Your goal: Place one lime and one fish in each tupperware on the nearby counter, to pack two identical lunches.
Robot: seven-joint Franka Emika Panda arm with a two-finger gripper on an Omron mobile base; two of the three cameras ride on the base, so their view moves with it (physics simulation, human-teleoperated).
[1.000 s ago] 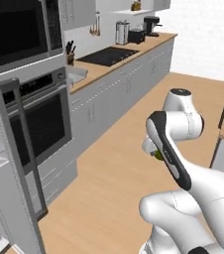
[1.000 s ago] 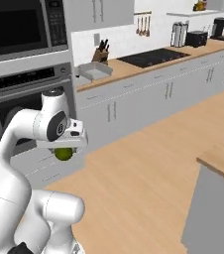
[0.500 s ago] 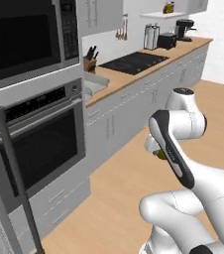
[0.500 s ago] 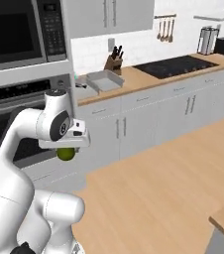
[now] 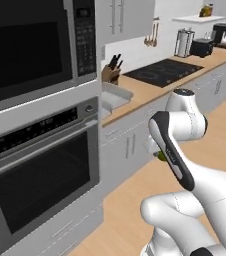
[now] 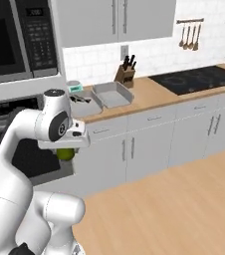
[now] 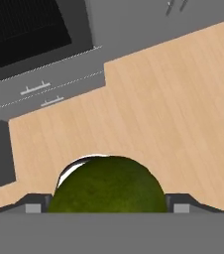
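My gripper (image 7: 108, 207) is shut on a dark olive-green lime (image 7: 108, 186), which bulges between the two fingertips (image 7: 33, 206) above the wood floor. From the base views the lime (image 6: 65, 153) (image 5: 161, 156) hangs under the hand (image 6: 64, 142) at mid height, in front of the white cabinets. Two light-grey tupperware tubs (image 6: 113, 93) (image 6: 88, 103) stand side by side on the butcher-block counter (image 6: 147, 94). A dark slender shape like a fish (image 6: 78, 99) lies in the left tub. One tub (image 5: 114, 96) also appears beside the oven column.
A wall oven (image 5: 45, 170) and microwave (image 5: 30, 50) stand to the left. A teal-faced scale (image 6: 75, 88) and a knife block (image 6: 126, 73) sit behind the tubs. The black stovetop (image 6: 199, 79) lies further right. Open wood floor (image 6: 174, 209) stretches before the cabinets.
The whole scene has slid sideways as the base drove, bringing the oven close and the counter with the tubs into view. The lime stays in the gripper.
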